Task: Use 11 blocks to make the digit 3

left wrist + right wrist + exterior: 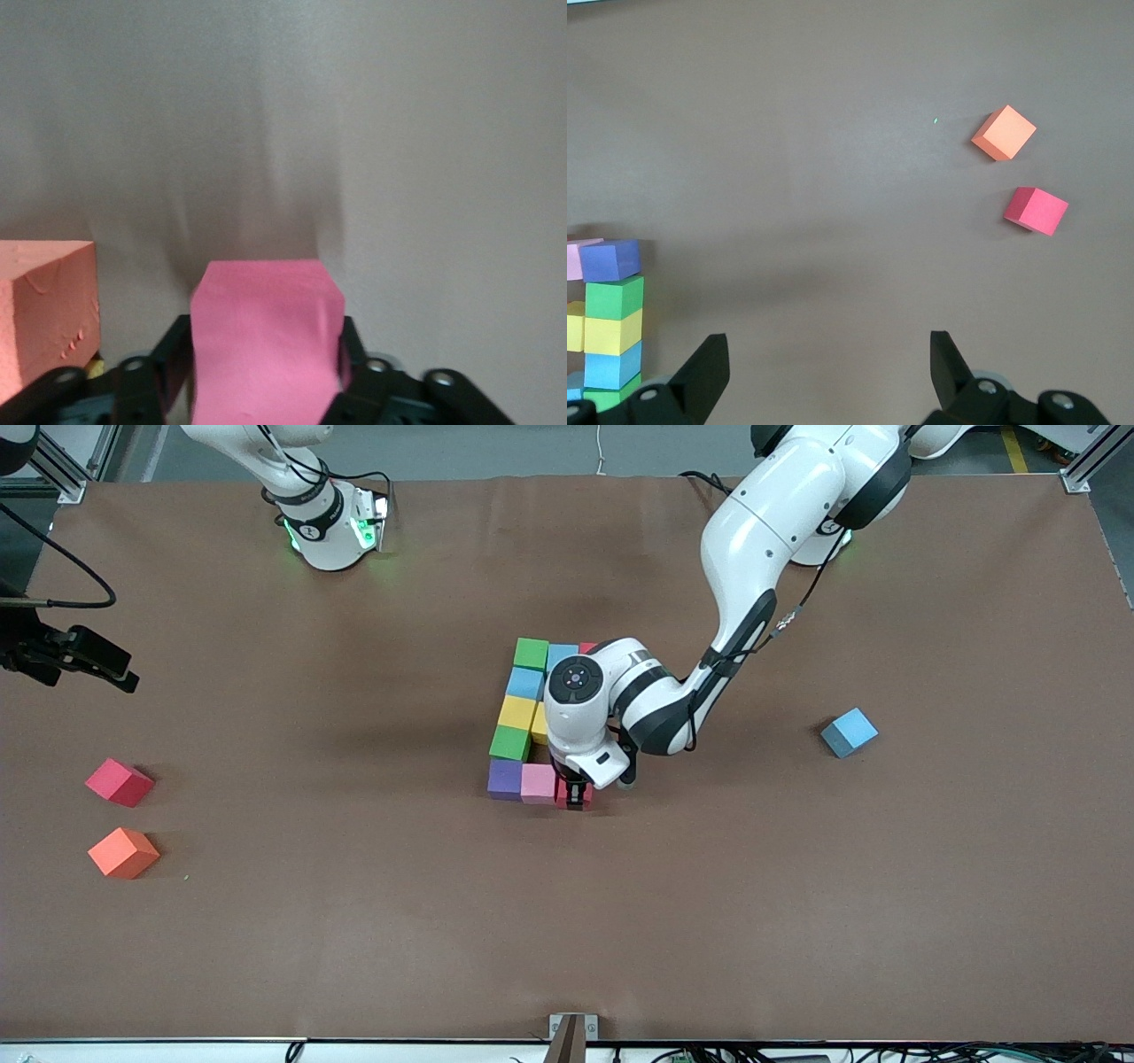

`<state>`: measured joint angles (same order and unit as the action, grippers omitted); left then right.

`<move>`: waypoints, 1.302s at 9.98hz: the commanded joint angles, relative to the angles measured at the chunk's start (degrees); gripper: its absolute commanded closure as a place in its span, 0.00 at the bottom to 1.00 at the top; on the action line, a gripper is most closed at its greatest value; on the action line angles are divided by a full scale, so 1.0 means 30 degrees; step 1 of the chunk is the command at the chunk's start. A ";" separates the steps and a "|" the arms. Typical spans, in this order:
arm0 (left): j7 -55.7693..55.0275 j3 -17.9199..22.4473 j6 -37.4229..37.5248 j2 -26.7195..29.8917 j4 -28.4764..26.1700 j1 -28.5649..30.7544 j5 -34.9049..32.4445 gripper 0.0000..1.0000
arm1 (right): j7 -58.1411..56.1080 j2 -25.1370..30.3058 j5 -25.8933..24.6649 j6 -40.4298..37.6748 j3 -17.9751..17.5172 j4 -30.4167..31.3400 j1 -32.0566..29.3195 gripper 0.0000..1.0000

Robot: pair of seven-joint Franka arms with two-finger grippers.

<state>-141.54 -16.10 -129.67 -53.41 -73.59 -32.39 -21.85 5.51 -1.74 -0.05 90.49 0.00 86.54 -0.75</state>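
The left gripper [577, 793] is releasing a red block [266, 341] at the figure's [523, 726] nearest row, just beside the pink block [538, 783]. The right gripper [824, 367] is waiting with jaws spread wide above the table [354, 921].

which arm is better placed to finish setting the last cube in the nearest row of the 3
Left. The left gripper is already releasing the red cube, down beside the pink cube. The right gripper is open, away from the figure.
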 commanded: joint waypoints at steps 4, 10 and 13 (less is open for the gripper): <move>-0.0107 0.0271 0.0681 0.0659 0.0272 -0.0308 -0.0040 0.00 | 0.0274 0.0025 0.0105 0.0013 -0.0058 -0.0047 -0.0013 0.00; 0.3749 0.0037 0.2704 0.5956 0.0097 0.3169 0.0135 0.00 | 0.0274 0.0025 0.0105 0.0042 -0.0087 -0.0047 -0.0013 0.00; 0.8635 0.0036 0.3262 0.8039 -0.0165 0.5631 0.0193 0.00 | 0.0274 0.0025 0.0105 0.0042 -0.0087 -0.0047 -0.0013 0.00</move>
<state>-120.32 -15.74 -120.24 -32.50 -71.20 -17.60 -21.85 5.51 -1.75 -0.05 90.54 -0.09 86.53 -0.69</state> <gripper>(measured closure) 0.000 0.000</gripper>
